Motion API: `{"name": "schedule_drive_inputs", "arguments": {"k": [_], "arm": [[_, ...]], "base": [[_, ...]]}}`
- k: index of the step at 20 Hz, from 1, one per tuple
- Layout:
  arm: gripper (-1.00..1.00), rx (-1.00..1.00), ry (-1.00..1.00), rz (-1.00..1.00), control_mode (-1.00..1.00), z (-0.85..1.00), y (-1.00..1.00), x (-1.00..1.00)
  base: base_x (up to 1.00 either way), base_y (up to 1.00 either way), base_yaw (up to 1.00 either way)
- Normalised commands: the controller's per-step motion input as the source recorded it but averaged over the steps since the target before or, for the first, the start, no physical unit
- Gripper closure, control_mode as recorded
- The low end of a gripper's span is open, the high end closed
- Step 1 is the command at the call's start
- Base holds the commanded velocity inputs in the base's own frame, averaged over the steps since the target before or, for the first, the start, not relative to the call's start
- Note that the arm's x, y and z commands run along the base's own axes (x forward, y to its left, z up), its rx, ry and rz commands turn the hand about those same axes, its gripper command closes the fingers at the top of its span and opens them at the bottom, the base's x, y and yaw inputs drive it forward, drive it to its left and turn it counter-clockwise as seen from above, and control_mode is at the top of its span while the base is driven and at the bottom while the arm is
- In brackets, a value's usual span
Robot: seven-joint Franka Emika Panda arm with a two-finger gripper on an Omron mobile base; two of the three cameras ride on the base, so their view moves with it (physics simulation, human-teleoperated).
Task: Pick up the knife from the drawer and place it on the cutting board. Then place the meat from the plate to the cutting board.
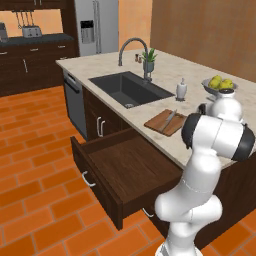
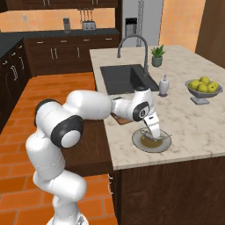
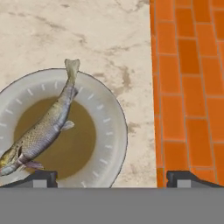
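So going left to right in the left base view: the drawer (image 1: pixel 125 172) is pulled wide open, dark brown wood with a small curved silver handle (image 1: pixel 88 179) on its front, and what shows of its inside looks bare. Just past it, up on the pale marble counter (image 1: pixel 100 65), the cutting board (image 1: pixel 165 122) sits right of the sink (image 1: pixel 131 89), and the knife (image 1: pixel 169 120) already lies on it, slim grey blade, light handle. Further right there's a white soap bottle (image 1: pixel 181 90) and a grey bowl of yellow fruit (image 1: pixel 219 84).

In the right base view, the plate (image 2: pixel 151 140) sits near the counter's near edge, well apart from the fruit bowl. The gripper (image 2: pixel 154 134) is down right over it, fingers spread wide, nothing between them.

The hand view is the fun one: the "meat" (image 3: pixel 41 131) is actually a whole fish, silvery-olive scales, pale tail fin pointing out over the plate's grey rim, head at the left. It lies diagonally across the olive-brown centre. The two finger tips (image 3: pixel 41 178) stand far apart at the bottom, not touching it.
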Motion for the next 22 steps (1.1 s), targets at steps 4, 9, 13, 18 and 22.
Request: {"name": "schedule_drive_inputs", "arguments": {"k": [4, 9, 13, 18, 22], "arm": [[-1.0, 0.09, 0.0, 0.0, -1.0, -0.17, 0.0, 0.13], [-1.0, 0.06, 0.03, 0.0, -1.0, -0.38, 0.0, 0.37], [-1.0, 0.05, 0.04, 0.0, -1.0, -0.13, -0.07, 0.49], [-1.0, 0.06, 0.01, 0.0, -1.0, -0.22, -0.12, 0.16], [-1.0, 0.03, 0.0, 0.0, -1.0, -0.32, -0.05, 0.03]], "base": [[0.0, 0.0, 0.0], [0.0, 0.0, 0.0], [0.0, 0.0, 0.0], [0.0, 0.0, 0.0], [0.0, 0.0, 0.0]]}}
